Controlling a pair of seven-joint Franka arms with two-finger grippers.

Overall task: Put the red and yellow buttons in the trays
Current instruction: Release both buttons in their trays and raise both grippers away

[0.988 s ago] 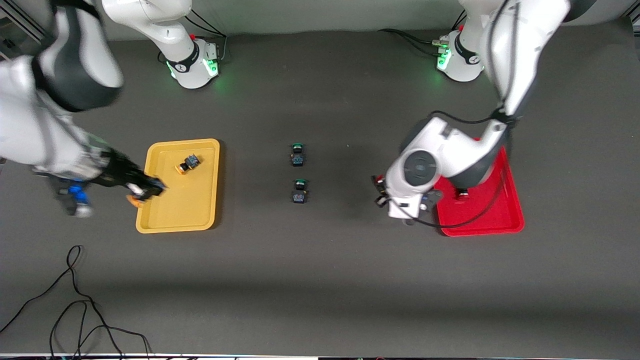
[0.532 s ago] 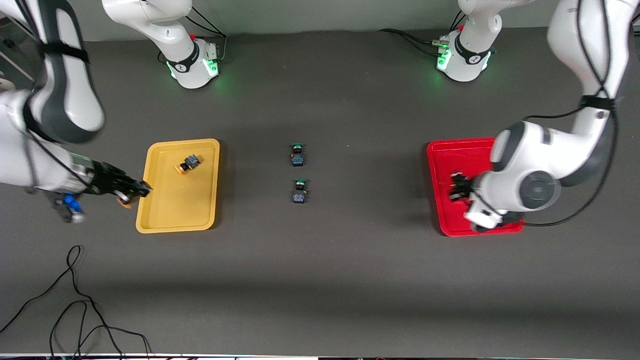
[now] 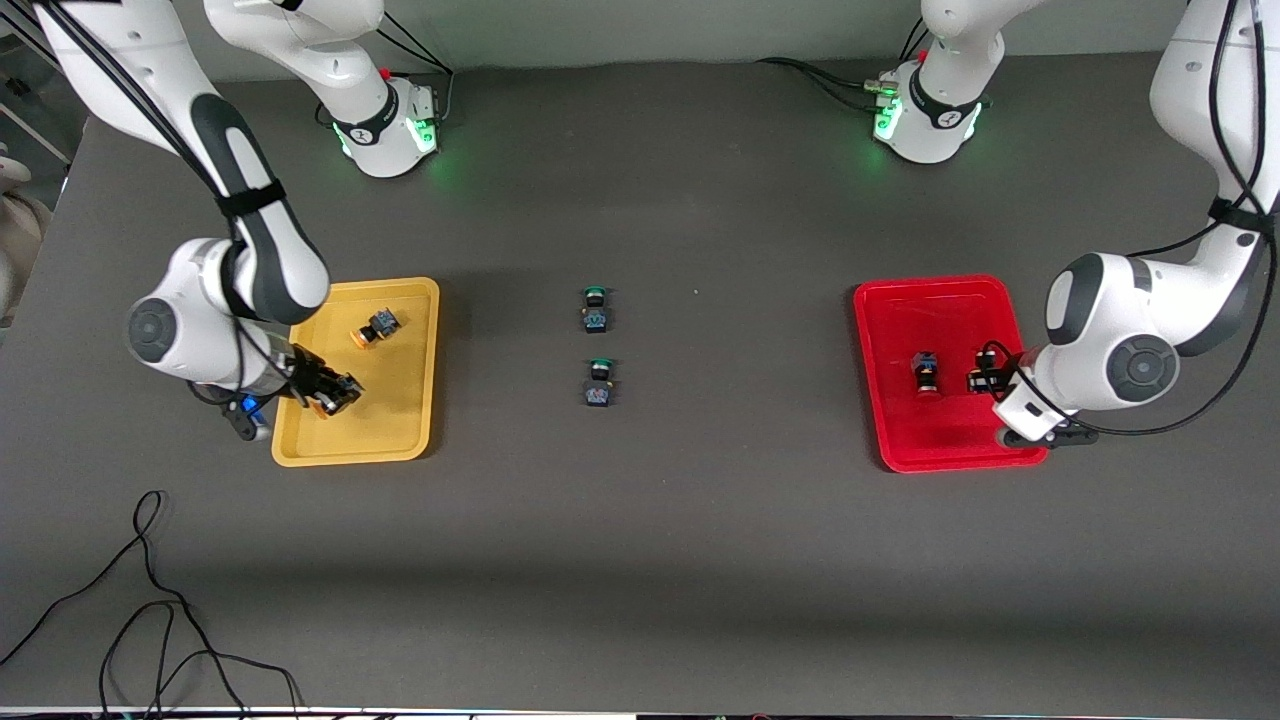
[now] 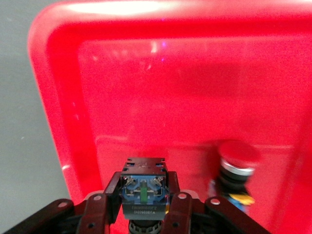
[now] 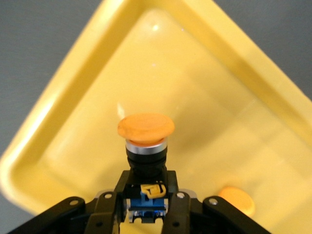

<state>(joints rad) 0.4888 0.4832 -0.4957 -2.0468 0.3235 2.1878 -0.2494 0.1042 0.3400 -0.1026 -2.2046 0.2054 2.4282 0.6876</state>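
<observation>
My right gripper (image 3: 325, 392) is shut on an orange-yellow-capped button (image 5: 146, 141) and holds it just over the yellow tray (image 3: 400, 430). A second yellow button (image 3: 375, 327) lies in that tray, farther from the front camera; its cap shows in the right wrist view (image 5: 237, 201). My left gripper (image 3: 985, 380) is shut on a black-and-blue button body (image 4: 145, 192) over the red tray (image 3: 900, 300); that button's cap is hidden. A red-capped button (image 3: 925, 373) lies in the red tray beside it and also shows in the left wrist view (image 4: 237, 168).
Two green-capped switches (image 3: 596, 310) (image 3: 599, 383) lie on the dark table midway between the trays, one nearer the front camera than the other. A black cable (image 3: 150, 600) loops on the table near the front edge at the right arm's end.
My left gripper has swung with its button from the bare table beside the red tray to over that tray. My right gripper has moved from the yellow tray's edge to over its floor.
</observation>
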